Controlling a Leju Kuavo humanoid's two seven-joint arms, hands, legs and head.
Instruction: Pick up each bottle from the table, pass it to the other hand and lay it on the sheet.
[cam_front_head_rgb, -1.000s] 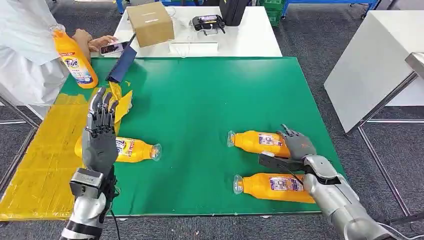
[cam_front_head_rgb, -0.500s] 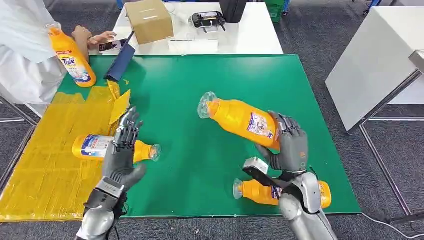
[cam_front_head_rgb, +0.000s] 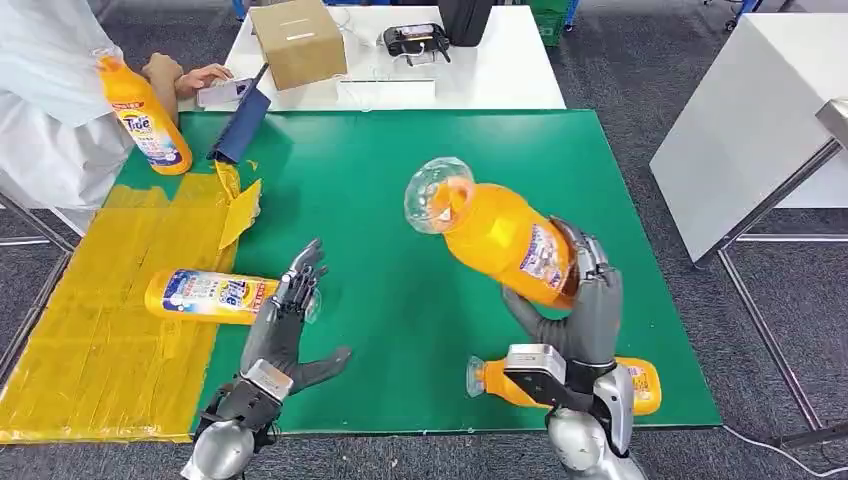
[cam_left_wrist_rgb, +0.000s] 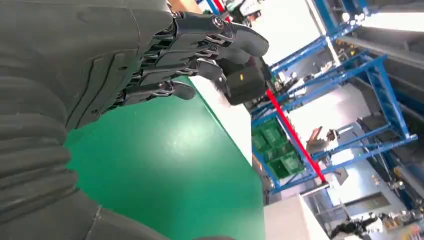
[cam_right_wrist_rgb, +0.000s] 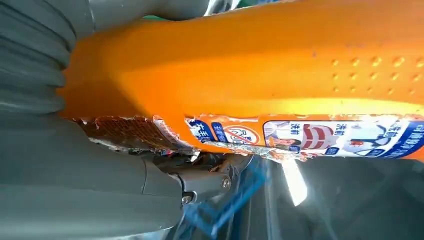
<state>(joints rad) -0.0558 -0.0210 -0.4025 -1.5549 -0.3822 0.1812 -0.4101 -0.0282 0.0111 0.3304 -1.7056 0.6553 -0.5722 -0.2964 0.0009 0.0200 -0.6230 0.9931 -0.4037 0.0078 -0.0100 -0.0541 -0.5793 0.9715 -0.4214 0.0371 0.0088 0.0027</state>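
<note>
Nearest to me, at the front edge of the green mat (cam_front_head_rgb: 400, 200), I see one orange bottle (cam_front_head_rgb: 640, 385) lying flat, its clear cap towards the mat's middle and its long axis running along that front edge; my right arm hides much of it.

Just above it, my right hand (cam_front_head_rgb: 585, 300) grasps a second orange bottle (cam_front_head_rgb: 500, 235) by its lower body, raised clear of the mat. This held bottle is tilted, its base in my palm and its clear cap (cam_front_head_rgb: 438, 193) up and away from me, angled towards the mat's left half. From the right wrist camera I see its orange side (cam_right_wrist_rgb: 280, 65) and torn label close against the grey palm (cam_right_wrist_rgb: 65, 170). All the bottles are of opaque orange plastic.

My left hand (cam_front_head_rgb: 285, 330) hovers over the mat's front left part, released, fingers spread and thumb out, holding nothing. The left wrist camera shows the same spread fingers (cam_left_wrist_rgb: 200, 45) above bare mat.

Just beyond that hand, a third bottle (cam_front_head_rgb: 215, 295) lies on its side across the mat's left edge, its body on the yellow sheet (cam_front_head_rgb: 90, 330) and its cap end on the green, long axis crossways.

At the mat's far left corner an orange bottle (cam_front_head_rgb: 145, 115) stands upright, beside a tilted dark blue folder (cam_front_head_rgb: 240, 125). Behind the mat, the white table (cam_front_head_rgb: 500, 80) carries a closed cardboard box (cam_front_head_rgb: 298, 42).
</note>
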